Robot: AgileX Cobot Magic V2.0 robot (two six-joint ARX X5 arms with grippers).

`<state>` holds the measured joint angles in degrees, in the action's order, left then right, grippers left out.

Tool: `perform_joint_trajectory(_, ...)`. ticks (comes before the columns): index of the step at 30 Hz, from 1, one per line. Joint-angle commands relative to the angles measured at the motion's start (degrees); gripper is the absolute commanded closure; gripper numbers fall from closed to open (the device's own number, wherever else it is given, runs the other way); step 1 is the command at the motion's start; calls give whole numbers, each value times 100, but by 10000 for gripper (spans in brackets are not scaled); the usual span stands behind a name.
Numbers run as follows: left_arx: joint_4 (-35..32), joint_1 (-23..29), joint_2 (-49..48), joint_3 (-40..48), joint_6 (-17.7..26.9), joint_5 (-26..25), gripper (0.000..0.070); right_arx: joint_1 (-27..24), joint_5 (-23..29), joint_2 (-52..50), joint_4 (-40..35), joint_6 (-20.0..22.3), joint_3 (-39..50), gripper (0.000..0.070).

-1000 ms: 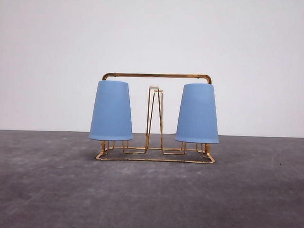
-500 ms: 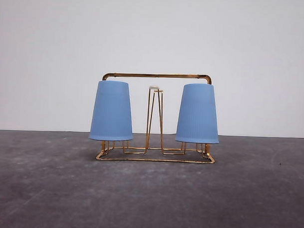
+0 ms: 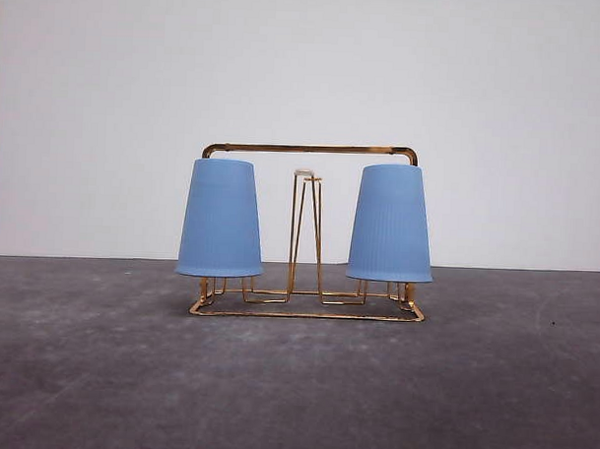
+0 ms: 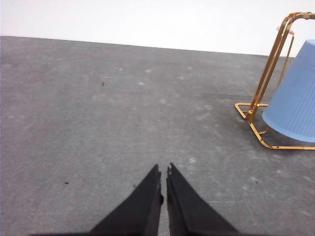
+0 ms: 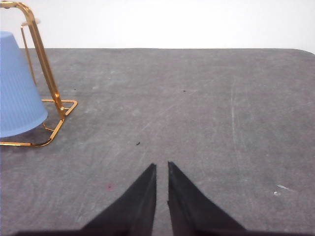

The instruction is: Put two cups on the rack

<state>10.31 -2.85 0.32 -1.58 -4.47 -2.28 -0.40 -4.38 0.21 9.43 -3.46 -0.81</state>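
The worktop (image 3: 98, 375) is dark grey and mottled, with small specks, and a plain white wall (image 3: 97, 109) stands behind it.

Left black tapered two-finger gripper (image 4: 164, 169): fingers nearly together, holding nothing. Right black tapered two-finger gripper (image 5: 162, 166): same, narrow gap, unloaded.

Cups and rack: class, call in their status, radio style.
Left gripper and right gripper: jaws shut, empty. Two light blue ribbed plastic cups sit upside down on gold wire rack. Nothing obstructing.
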Motion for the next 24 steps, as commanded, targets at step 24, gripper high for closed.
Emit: perform_joint_trajectory(24, 31, -7, -7, 87, 55, -7, 700, 0, -4, 0, -39, -93, 10, 660)
